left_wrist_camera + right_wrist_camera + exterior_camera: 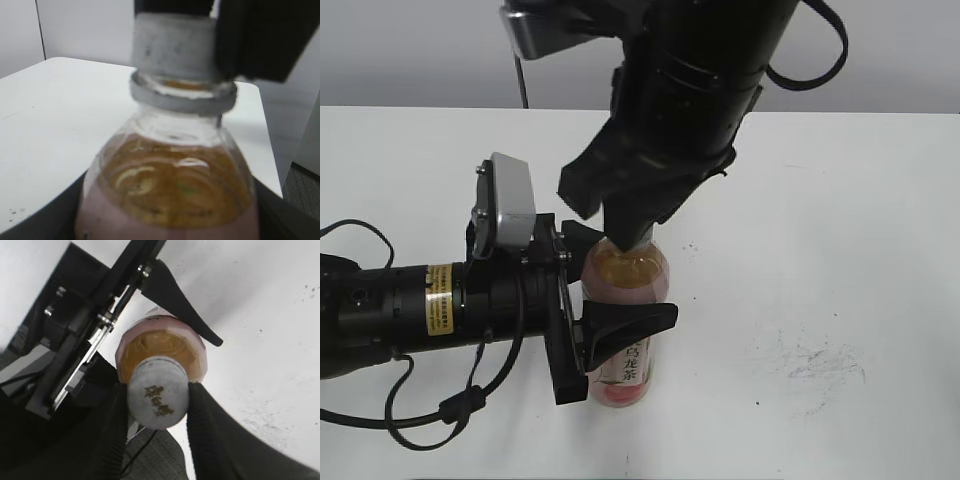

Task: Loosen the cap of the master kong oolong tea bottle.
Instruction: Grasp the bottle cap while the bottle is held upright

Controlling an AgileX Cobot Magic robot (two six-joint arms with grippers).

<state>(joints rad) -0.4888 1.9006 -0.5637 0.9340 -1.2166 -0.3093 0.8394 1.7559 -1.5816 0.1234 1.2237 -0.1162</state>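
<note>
Fingers (112, 435) of the right gripper (158, 430) press against both sides of the cap (158, 392), closed tight on it from above, while the left gripper (620, 285) clamps the master kong oolong tea bottle (625, 330) around its body from the left side, one black finger (630, 322) crossing the front of the label. Largest of all is the white table (840, 250), with the bottle standing upright on it near the front edge, a patch of faint grey scuffs (820, 360) on the tabletop well to the right of the bottle. Amber-brown tea fills the clear plastic to the shoulder, and below that sits a pink-and-white label with a reddish peach at the base. From the left wrist view the bottle's neck ring (182, 97) shows just under the cap, the tea glinting through the shoulder beneath it. That cap is small, round and light grey-white, carrying a small dark printed mark on its top, and it sits on the neck directly above the bottle's shoulder.
</note>
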